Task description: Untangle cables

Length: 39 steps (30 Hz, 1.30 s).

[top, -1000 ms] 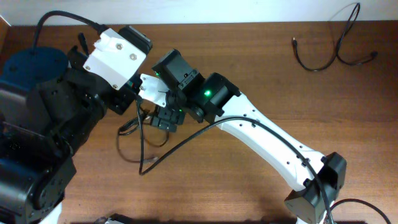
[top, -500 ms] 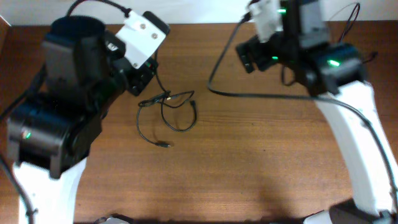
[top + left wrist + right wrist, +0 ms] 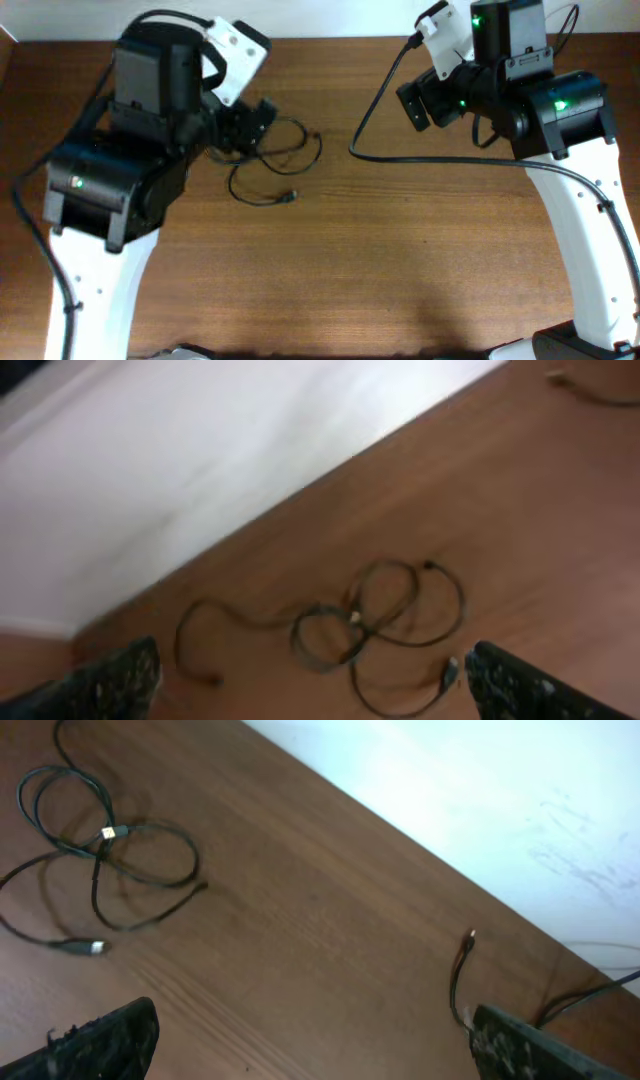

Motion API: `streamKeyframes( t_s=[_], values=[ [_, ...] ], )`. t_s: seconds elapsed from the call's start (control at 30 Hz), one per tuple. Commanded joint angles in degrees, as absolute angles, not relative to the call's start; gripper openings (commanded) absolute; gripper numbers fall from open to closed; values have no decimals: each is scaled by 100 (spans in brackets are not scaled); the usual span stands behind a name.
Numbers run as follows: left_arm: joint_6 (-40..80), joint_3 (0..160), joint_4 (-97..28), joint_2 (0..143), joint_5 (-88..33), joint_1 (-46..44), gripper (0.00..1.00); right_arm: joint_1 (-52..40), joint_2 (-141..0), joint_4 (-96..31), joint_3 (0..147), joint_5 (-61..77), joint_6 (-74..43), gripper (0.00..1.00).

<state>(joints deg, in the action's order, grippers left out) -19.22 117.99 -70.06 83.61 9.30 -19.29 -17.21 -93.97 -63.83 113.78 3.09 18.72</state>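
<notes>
1. Brown wooden tabletop (image 3: 400, 260) runs back to a white wall (image 3: 330, 15) along its far edge.
2. Tangled cables (image 3: 275, 165), thin black cords with small metal plugs, lie in loose overlapping loops on the left half of the table, near the far edge.
3. Left gripper (image 3: 250, 122) hangs high above the tangle. Its wrist view shows the fingers (image 3: 110, 680) spread wide with nothing between them, and the loops lie on the wood beyond.
4. Right gripper (image 3: 425, 100) is over the right half, well apart from the tangle, its jaws equally wide and empty.
5. One separate cable (image 3: 458, 980) lies by the far right edge, partly hidden behind the right arm.
</notes>
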Motion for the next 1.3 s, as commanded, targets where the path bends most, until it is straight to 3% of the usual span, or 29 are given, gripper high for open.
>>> streamKeyframes(
  t_s=[0.0,0.13,0.23,0.3,0.47,0.6,0.67,0.77,0.97,1.13,1.27],
  values=[
    [-1208,11797,-6163,8276,2099,-1896,99,-1682,-9393,-6407,11391,368,1927,99],
    [-1367,11861,-3938,8193,1452,-1896,99,-1686,-9393,-6523,11391,410,1905,98],
    [-2108,11590,-4143,8228,1284,-1909,99,-1686,-9395,-6619,11391,388,1905,98],
    [-1935,10871,-3933,7942,1205,-1905,99,-1686,-9395,-6628,11391,390,1905,99],
    [-2561,6108,-1028,5951,1177,-1780,99,-1686,-9395,-6879,11391,390,1905,98],
    [-2539,3828,681,5081,1326,-1374,99,-1686,-9395,-6879,11391,506,1903,99],
    [-2123,3734,346,5116,1737,-1372,99,-1686,-9395,-6888,11391,696,1903,98],
    [-1824,4106,-1245,5612,1796,-1363,99,-1686,-9395,-6993,11391,738,1898,98],
    [792,5892,-3343,7098,2141,-1096,99,-1728,-9400,-7338,11389,705,1837,98],
    [2620,6014,-3610,7662,3441,-1063,99,-1730,-9400,-7382,11389,709,1837,99],
    [3061,6016,-3256,8541,3413,-1013,99,-1728,-9400,-7422,11389,709,1837,98]
  ],
)
